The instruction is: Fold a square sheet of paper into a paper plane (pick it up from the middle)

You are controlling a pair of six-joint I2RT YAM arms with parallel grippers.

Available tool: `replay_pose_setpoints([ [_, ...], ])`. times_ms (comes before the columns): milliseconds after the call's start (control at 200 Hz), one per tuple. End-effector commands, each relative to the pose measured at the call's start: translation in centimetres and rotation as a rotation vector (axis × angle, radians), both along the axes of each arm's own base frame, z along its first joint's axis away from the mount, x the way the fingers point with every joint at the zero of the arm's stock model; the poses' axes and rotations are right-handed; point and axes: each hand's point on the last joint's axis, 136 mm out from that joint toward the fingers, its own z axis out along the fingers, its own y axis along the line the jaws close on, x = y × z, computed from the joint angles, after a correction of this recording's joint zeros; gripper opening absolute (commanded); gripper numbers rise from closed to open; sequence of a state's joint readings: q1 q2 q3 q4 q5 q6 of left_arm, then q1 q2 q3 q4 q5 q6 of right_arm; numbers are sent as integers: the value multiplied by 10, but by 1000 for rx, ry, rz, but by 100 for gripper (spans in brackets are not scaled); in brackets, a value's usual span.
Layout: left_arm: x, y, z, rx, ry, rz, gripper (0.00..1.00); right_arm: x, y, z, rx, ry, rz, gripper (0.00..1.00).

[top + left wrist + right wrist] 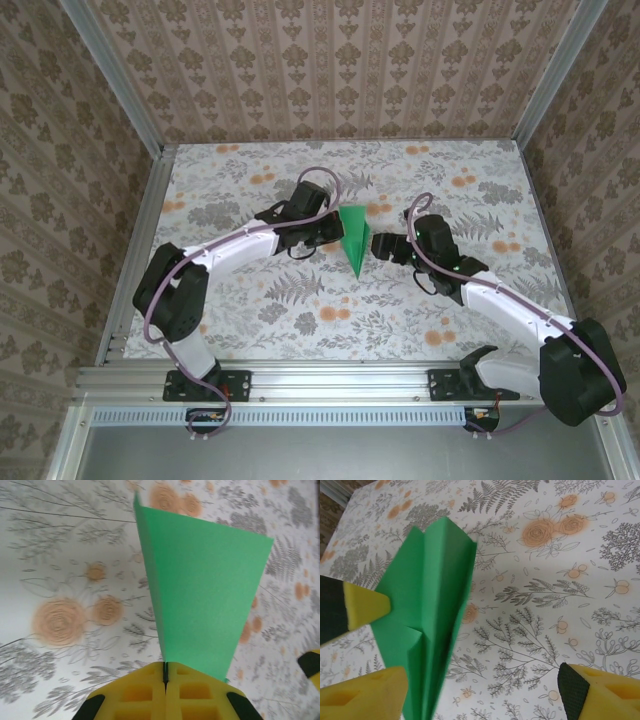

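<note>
We are looking down on a floral-print desk (300,320), boxed in by patterned wallpaper (330,60), with two arms arching over it from the near edge. The left arm (230,245) is curving in from the left and the right arm (500,295) from the right, their wrists facing each other near the desk's middle. Between them a green plane (353,240) is showing as a slim triangle, its point aiming at the near edge. From the left wrist we are seeing the left gripper (165,672) clamping the paper: its yellow fingers (135,692) are pressing flat together on the plane's lower edge, and the paper is fanning up and away from them. From the right wrist we are seeing the centre crease and folded flaps, with the right gripper (480,690) standing wide apart and gripping nothing; one finger (365,695) is sitting just beside the paper's near end, the other well apart from it. We cannot tell whether the plane is touching the desk.
</note>
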State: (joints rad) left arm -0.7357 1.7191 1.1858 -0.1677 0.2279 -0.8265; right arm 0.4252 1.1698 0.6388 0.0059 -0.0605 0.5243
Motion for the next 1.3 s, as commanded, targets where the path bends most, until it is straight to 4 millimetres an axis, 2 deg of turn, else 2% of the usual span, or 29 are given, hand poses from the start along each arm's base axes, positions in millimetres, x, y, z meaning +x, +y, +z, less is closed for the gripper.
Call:
replay_pose_setpoints([
  [0,1,-21,5,-123,-10,-85,0,1,5,9,56,33,-6,80],
  [85,2,-23,-10,-114,18,-88,0,1,9,3,68,74,0,77],
  [245,5,-25,-38,-132,74,-70,0,2,20,-9,89,152,14,61],
  [440,6,-3,-71,-109,133,-6,0,2,32,-33,27,252,28,53],
  [455,5,-2,-73,-109,137,-2,0,2,34,-31,26,250,32,53],
  [470,5,0,-75,-108,141,1,0,1,35,-41,12,277,33,53],
  [495,5,1,-78,-107,144,5,0,1,37,-45,2,291,36,52],
  [610,2,11,-89,-85,161,27,0,0,49,-56,-20,333,63,47],
  [755,2,18,-94,-76,168,41,0,-2,65,-64,-36,362,104,39],
  [900,1,17,-93,-79,169,35,0,-4,75,-68,-47,375,133,32],
  [1300,0,19,-97,-73,181,35,0,-7,87,-89,-118,449,172,33],
])
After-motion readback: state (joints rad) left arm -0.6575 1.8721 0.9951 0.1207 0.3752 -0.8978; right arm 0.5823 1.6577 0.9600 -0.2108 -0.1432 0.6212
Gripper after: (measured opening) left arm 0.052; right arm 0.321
